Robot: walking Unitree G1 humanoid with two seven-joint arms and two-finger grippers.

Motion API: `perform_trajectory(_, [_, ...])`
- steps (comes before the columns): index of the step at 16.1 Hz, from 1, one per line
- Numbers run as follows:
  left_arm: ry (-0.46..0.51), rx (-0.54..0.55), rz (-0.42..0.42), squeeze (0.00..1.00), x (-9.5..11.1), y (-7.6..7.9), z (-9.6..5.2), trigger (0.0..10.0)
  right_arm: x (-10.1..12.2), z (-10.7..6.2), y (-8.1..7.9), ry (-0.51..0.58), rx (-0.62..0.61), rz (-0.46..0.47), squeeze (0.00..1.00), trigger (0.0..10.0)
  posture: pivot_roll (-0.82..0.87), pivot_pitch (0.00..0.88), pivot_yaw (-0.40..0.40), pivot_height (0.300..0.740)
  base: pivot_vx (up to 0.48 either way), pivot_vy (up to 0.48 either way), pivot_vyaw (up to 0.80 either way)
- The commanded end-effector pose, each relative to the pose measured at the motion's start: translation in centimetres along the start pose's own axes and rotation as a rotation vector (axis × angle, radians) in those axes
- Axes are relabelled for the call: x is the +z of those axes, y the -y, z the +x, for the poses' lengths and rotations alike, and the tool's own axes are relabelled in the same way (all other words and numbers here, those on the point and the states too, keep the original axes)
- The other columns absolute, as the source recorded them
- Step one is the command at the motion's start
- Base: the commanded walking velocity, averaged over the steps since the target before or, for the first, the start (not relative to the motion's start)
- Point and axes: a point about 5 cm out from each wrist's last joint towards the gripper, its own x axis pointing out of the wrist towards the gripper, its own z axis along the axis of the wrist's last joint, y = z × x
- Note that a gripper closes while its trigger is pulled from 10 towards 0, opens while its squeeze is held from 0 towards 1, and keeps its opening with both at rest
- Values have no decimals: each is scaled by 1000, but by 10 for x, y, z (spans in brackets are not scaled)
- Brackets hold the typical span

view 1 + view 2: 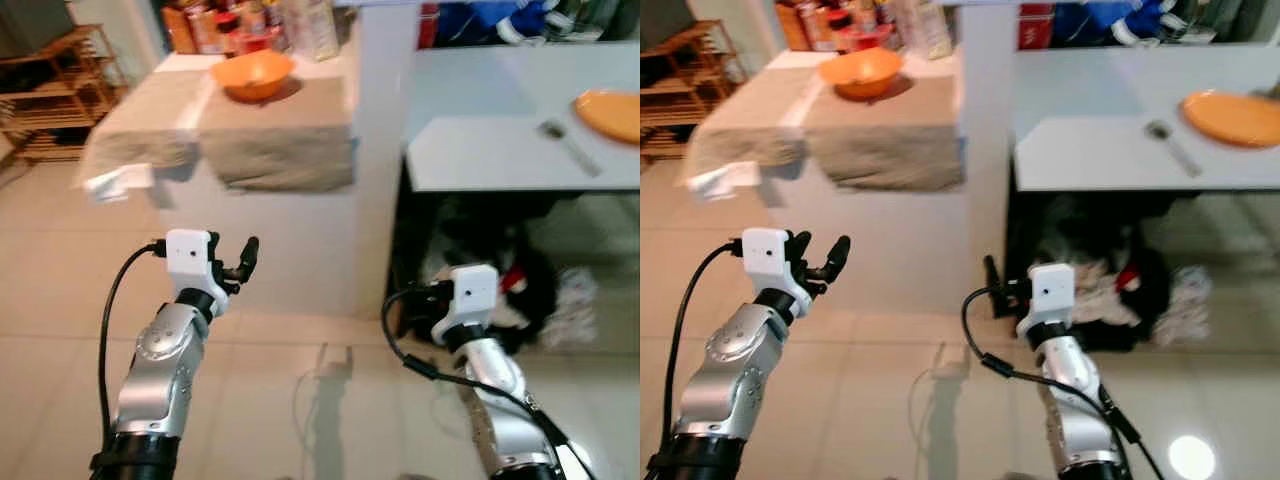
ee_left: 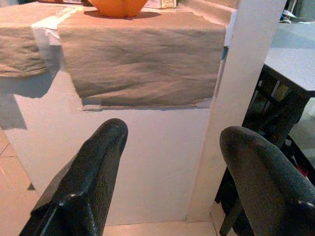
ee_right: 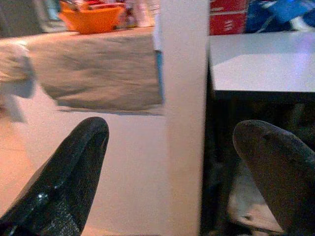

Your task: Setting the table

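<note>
Now, left claw (image 1: 240, 262): raised over the tiled floor (image 1: 290, 370) near the white worktop (image 1: 300, 240), its two black fingers (image 2: 83, 182) spread wide, holding nothing.
Right claw (image 3: 170, 167): held low near the white pillar (image 1: 380, 150), fingers wide apart in the right wrist view, empty.
Bowl (image 1: 252, 74): orange, far on the left, resting on the tan cloth (image 1: 270, 135) that drapes over the white worktop's near edge.
Plate (image 1: 610, 113): orange, at the far right on the grey worktop (image 1: 480, 150), well apart from both claws.
Spoon (image 1: 568, 145): lying on the grey worktop just left of the plate.
Bottles and jars (image 1: 225, 25): crowded behind the bowl, too blurred to tell apart.
Wooden rack (image 1: 50, 90): far left, on the floor.
Under the grey worktop: a dark heap of cloth (image 1: 530, 290), details unclear.
</note>
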Motion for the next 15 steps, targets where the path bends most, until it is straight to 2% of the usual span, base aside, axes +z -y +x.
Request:
perform_trajectory(1, [24,-1,17,0,6,2,3,10000,16,6,12,60,-80,-50,0,10000,-144,0,90,740,0,480,0])
perform_trajectory(2, [64,-5,29,0,15,0,3,10000,24,7,16,79,-104,11,0,10000,-145,0,95,740,0,480,0])
perform_trajectory(3, [78,-9,51,0,20,-1,4,10000,27,7,17,83,-100,36,0,10000,-146,0,99,740,0,0,0])
perform_trajectory(5, [75,-1,81,0,22,-5,5,10000,19,3,19,47,-99,36,0,10000,-146,0,102,740,0,0,0])
perform_trajectory(7, [74,-11,89,0,23,-2,6,10000,14,0,17,30,-105,47,0,10000,-147,0,104,740,0,0,0])
perform_trajectory(8, [75,-21,81,0,23,0,6,10000,15,0,16,30,-107,46,0,10000,-146,0,105,740,0,435,0])
perform_trajectory(12, [102,-13,68,0,29,1,10,10000,19,4,12,50,-100,20,0,10000,-145,0,107,740,360,315,0])
perform_trajectory(15, [102,-39,73,0,30,6,12,10000,19,6,12,53,-96,16,0,10000,-144,0,109,740,427,0,0])
